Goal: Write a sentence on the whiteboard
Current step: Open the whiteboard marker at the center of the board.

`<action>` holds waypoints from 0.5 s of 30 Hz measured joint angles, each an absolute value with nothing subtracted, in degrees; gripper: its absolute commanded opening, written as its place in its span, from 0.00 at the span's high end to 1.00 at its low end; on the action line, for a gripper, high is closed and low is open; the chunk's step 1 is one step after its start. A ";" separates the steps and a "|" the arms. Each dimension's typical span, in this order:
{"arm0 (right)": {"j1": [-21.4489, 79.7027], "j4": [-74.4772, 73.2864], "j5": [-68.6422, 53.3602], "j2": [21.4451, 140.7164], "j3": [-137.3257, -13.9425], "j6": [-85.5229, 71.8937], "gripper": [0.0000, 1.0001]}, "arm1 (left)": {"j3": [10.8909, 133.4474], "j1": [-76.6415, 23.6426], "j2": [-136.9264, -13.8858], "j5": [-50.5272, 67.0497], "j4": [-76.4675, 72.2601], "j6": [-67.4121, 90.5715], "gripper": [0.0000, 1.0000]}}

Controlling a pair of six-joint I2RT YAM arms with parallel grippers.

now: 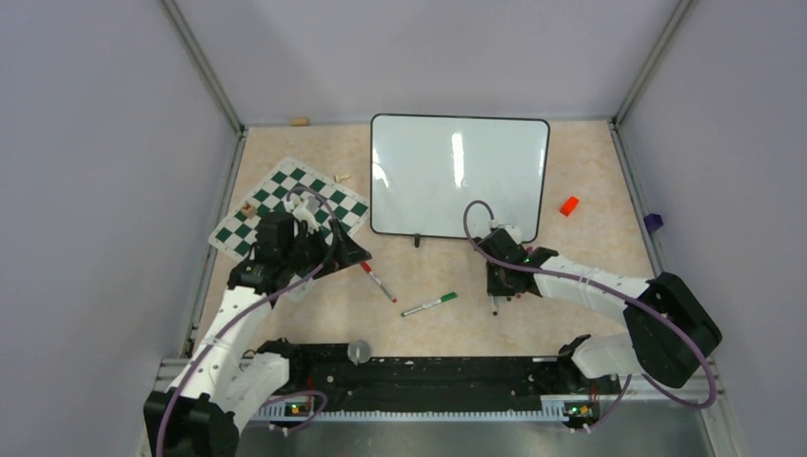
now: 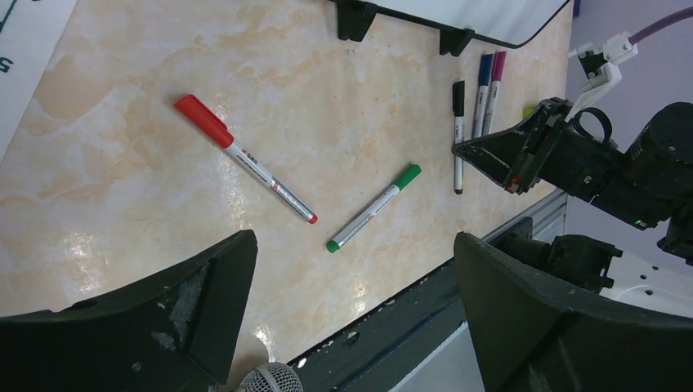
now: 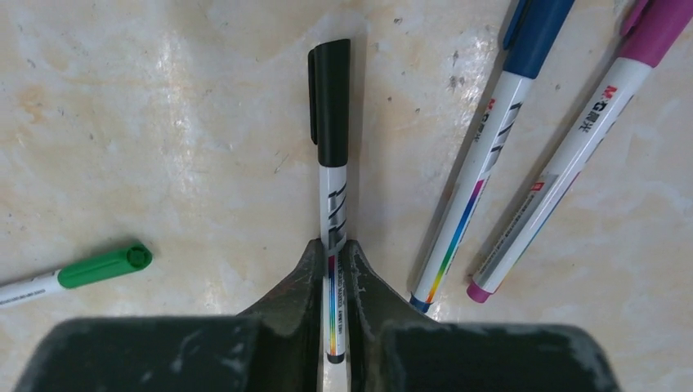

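The whiteboard [image 1: 457, 171] lies at the back middle of the table. Its face is plain glossy white with glare, and the sentence is out of view. My right gripper [image 3: 333, 257] is down at the table just in front of the board's near right corner. It is shut on the barrel of a capped black marker [image 3: 333, 106] that lies flat, cap pointing away. My left gripper [image 2: 353, 237] hovers open and empty over the table's left part, beside the chess mat [image 1: 285, 205]. The left wrist view also shows the black marker [image 2: 458, 135] and the board's lower edge [image 2: 490, 16].
A red-capped marker [image 2: 245, 159] and a green marker [image 2: 373, 207] lie loose between the arms. Right of the black marker lie a blue marker [image 3: 482, 171] and a pink marker [image 3: 564, 155]. A red block [image 1: 569, 206] sits right of the board. The black base rail [image 1: 428, 371] runs along the near edge.
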State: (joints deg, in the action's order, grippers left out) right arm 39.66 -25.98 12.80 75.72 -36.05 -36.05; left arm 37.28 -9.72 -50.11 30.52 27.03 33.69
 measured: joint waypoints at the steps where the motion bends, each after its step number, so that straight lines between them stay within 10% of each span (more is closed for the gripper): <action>1: 39.66 -25.98 12.64 75.68 -36.05 -35.92 1.00 | 37.28 -9.82 -50.17 30.65 26.92 33.71 0.05; 15: 39.72 -27.88 -2.85 62.22 -43.09 -30.85 1.00 | 44.40 -13.23 -58.30 37.63 19.18 44.12 0.10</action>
